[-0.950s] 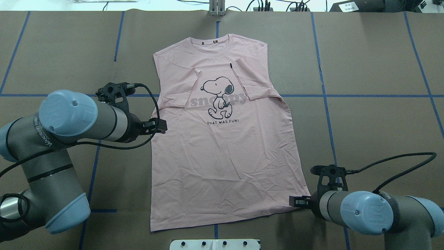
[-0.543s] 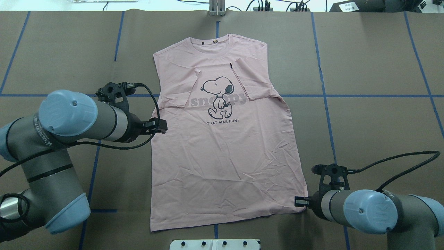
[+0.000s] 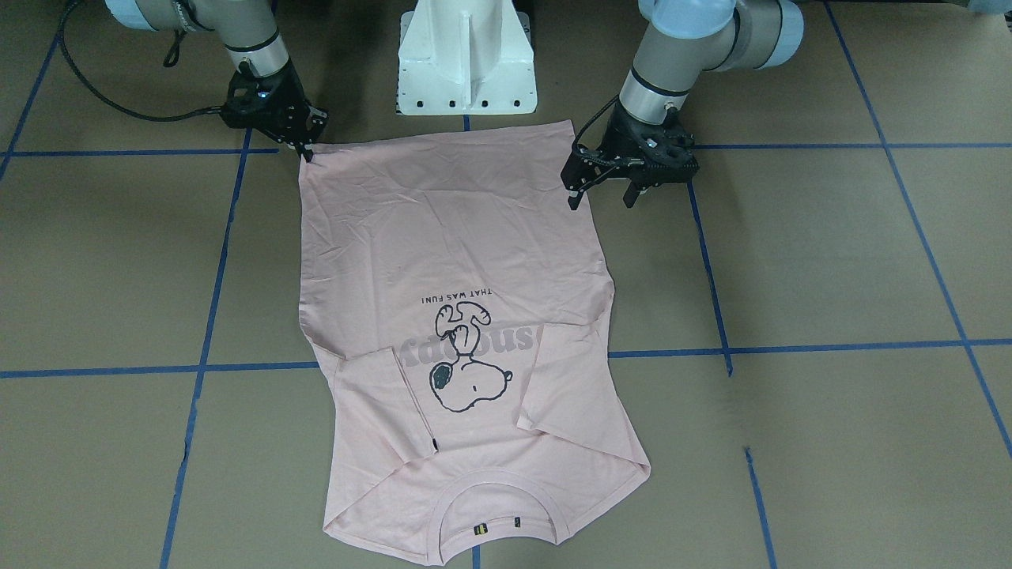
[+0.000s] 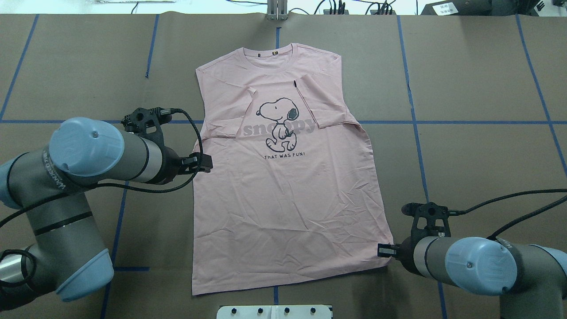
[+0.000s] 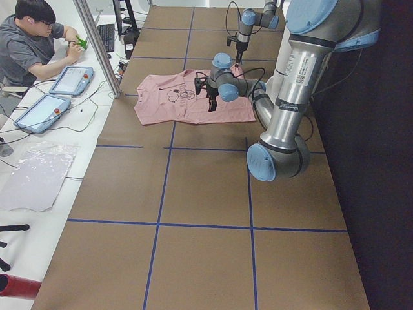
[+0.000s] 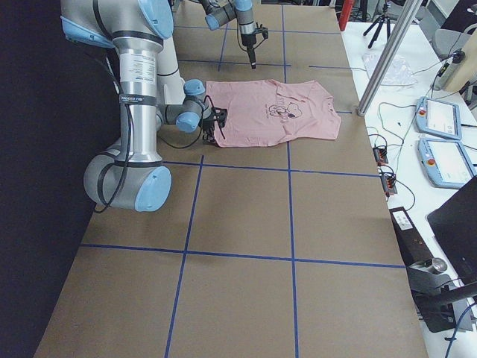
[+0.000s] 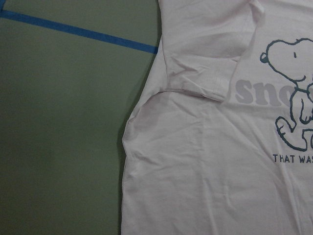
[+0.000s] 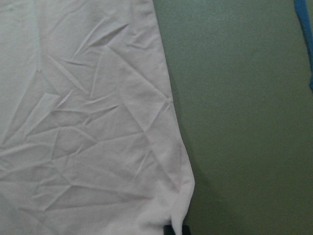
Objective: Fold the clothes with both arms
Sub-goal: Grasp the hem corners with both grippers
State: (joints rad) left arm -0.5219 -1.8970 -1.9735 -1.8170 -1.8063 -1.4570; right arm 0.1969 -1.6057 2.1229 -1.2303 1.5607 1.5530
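The pale pink T-shirt (image 4: 288,199) lies flat and print up on the brown table, collar far from me and both sleeves folded inward over the chest. My left gripper (image 3: 601,199) hangs open just above the shirt's left side edge, nothing between its fingers. The left wrist view looks down on that edge and the folded sleeve (image 7: 195,88). My right gripper (image 3: 305,152) sits low at the hem's right corner, shut on the cloth there. In the right wrist view the pinched shirt corner (image 8: 166,215) bunches against a dark fingertip (image 8: 174,230).
The white pedestal (image 3: 466,55) stands just behind the hem. Blue tape lines (image 4: 416,133) cross the brown table cover. At the far table edge a person (image 5: 29,45) sits with tablets (image 5: 71,79), beside a metal post (image 5: 97,45) and cables.
My right gripper has closed on the hem corner. The left gripper has barely drifted.
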